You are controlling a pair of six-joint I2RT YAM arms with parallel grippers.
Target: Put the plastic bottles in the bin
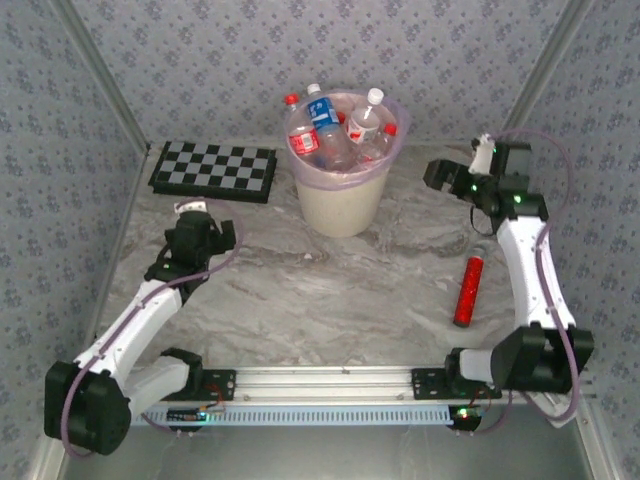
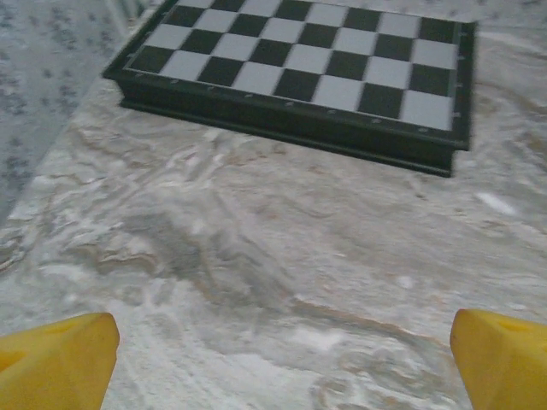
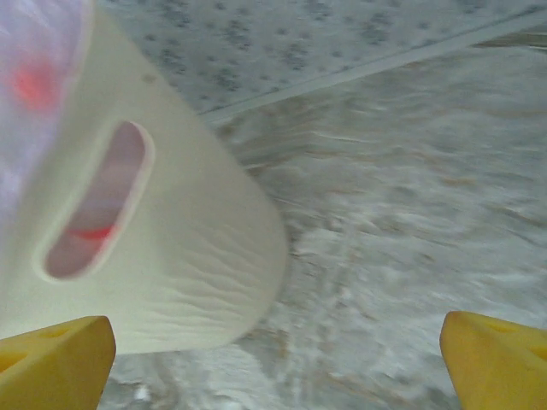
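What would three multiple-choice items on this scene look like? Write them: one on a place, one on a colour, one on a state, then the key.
1. Where are the bottles?
A. on the checkerboard
B. in the bin
C. beside the left arm

2. What colour is the tube lying on the table?
A. blue
B. red
C. yellow

3. How is the right end effector?
A. shut on a bottle
B. shut on the tube
C. open and empty

Key:
1 B, their caps and labels poke out of the bin's top.
2 B, it shows plain red against the grey table.
3 C, its fingers stand wide apart with nothing between them.
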